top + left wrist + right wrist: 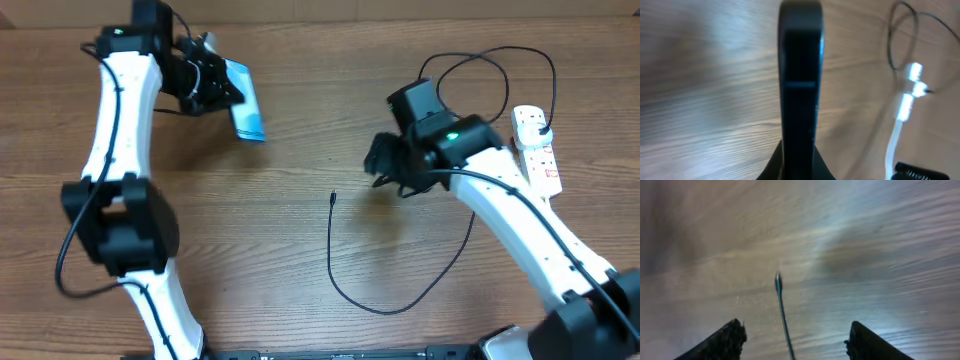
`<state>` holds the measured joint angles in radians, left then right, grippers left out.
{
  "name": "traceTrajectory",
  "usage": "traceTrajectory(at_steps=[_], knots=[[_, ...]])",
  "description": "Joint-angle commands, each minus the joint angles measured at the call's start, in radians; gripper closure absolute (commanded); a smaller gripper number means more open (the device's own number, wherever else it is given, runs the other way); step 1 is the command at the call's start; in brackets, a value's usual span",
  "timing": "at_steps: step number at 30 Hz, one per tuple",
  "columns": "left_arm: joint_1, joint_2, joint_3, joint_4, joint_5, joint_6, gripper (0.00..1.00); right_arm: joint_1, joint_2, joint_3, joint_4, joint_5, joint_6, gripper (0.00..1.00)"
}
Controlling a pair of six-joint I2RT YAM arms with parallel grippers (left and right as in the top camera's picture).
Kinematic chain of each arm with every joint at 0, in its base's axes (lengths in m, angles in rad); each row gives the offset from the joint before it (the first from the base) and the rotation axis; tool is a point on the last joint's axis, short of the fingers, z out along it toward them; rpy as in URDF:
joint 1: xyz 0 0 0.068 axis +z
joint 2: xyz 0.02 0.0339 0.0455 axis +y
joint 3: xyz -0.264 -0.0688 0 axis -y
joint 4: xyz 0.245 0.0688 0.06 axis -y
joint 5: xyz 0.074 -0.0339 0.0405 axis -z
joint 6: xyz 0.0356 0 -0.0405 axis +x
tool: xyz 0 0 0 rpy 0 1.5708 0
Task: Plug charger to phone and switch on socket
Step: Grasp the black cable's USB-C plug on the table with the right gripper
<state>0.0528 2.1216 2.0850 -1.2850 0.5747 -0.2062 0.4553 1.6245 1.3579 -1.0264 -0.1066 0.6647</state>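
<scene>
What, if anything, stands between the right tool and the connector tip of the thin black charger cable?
Nothing visible. The thin black charger cable's connector tip lies on bare wooden table, ahead of the open right tool.

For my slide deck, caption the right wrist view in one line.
The right gripper, open, frames the charger, its connector tip lying on the wooden table.

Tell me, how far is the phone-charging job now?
Done: the left gripper holds the phone lifted. In hand: the open right gripper hovers over the charger's connector tip, lying loose on the table. Left: grasp it, plug it into the phone, switch on the power strip.
</scene>
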Motion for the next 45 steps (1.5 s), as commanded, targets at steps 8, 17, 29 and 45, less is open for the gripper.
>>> traceTrajectory(at_steps=[8, 17, 29, 45], knots=[[-0.007, -0.086, 0.037, -0.002, -0.157, 0.000, 0.96, 0.121, 0.255, -0.006, 0.064, -0.108, -0.006, 0.34], [-0.007, -0.086, 0.037, -0.032, -0.076, 0.053, 0.96, 0.243, 0.309, -0.010, 0.231, 0.122, 0.124, 0.47], [-0.007, -0.086, 0.037, -0.035, -0.077, 0.053, 0.96, 0.262, 0.404, -0.010, 0.214, 0.184, 0.172, 0.70], [-0.007, -0.086, 0.037, -0.035, -0.076, 0.053, 0.96, 0.262, 0.454, -0.010, 0.211, 0.146, 0.169, 0.87]])
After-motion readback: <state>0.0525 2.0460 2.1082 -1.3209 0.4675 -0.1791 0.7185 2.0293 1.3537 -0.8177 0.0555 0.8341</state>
